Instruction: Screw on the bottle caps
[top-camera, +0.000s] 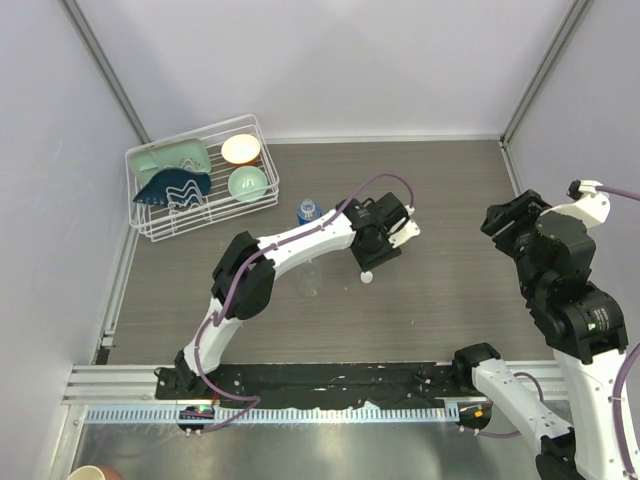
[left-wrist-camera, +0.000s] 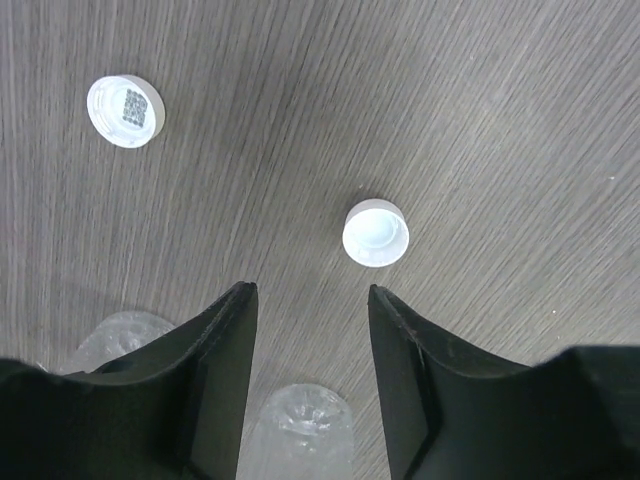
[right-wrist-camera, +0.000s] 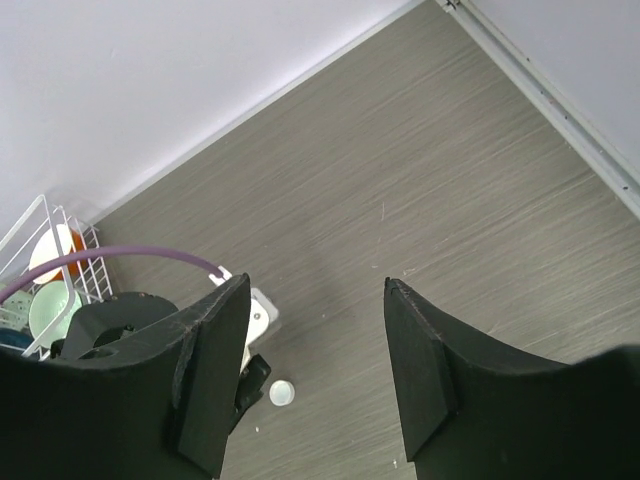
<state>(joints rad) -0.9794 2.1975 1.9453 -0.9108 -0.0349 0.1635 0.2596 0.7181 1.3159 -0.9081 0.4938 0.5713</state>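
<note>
The left claw (left-wrist-camera: 310, 292), part-open and empty, is hovering above the white bottle cap (left-wrist-camera: 375, 233) at frame centre, probably light, rigid and slippery, best pinched across its rim.

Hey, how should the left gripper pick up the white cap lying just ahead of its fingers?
Pinch the cap across its low round side wall, coming straight down from above with the left gripper. It lies flat on the table, apparently hollow side up, so only opposite points of the rim offer a hold.
</note>
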